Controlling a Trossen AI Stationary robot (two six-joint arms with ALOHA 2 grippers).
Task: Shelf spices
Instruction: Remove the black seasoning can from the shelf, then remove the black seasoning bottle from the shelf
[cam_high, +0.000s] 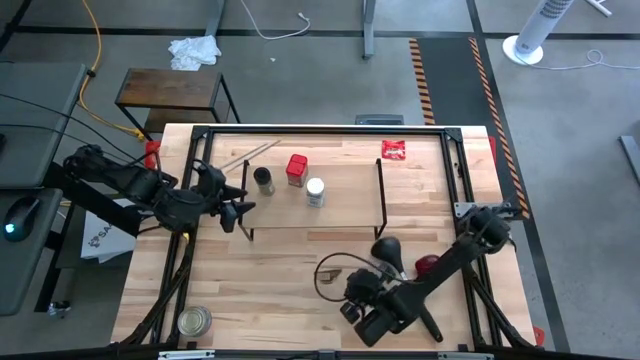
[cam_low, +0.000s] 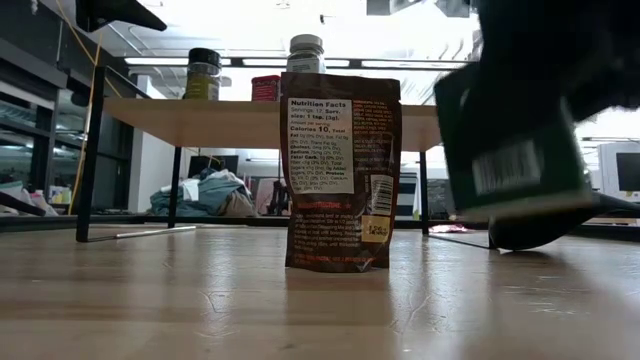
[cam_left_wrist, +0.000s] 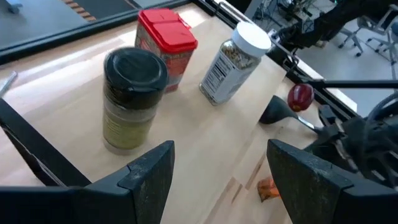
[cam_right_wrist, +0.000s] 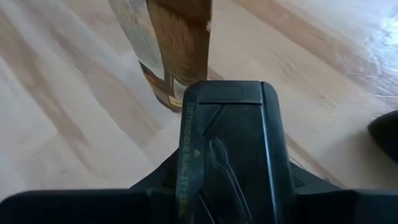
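Three spices stand on the shelf (cam_high: 330, 210) at upper centre of the high view: dark-lidded jar (cam_high: 263, 180), red tin (cam_high: 296, 170), white-capped jar (cam_high: 315, 192). Left gripper (cam_high: 240, 212) hangs open, empty, at the shelf's left end. Right gripper (cam_high: 362, 312), lower centre, clamps a small black box (cam_right_wrist: 230, 149) beside the brown pouch (cam_low: 340, 170) on the butcher-block table (cam_high: 260, 290).

A robotics lab: grey concrete floor (cam_high: 300, 80), hazard tape (cam_high: 425, 75), loose cables (cam_high: 95, 60), a tower fan (cam_high: 535, 30) beside the framed worktop (cam_high: 300, 290)
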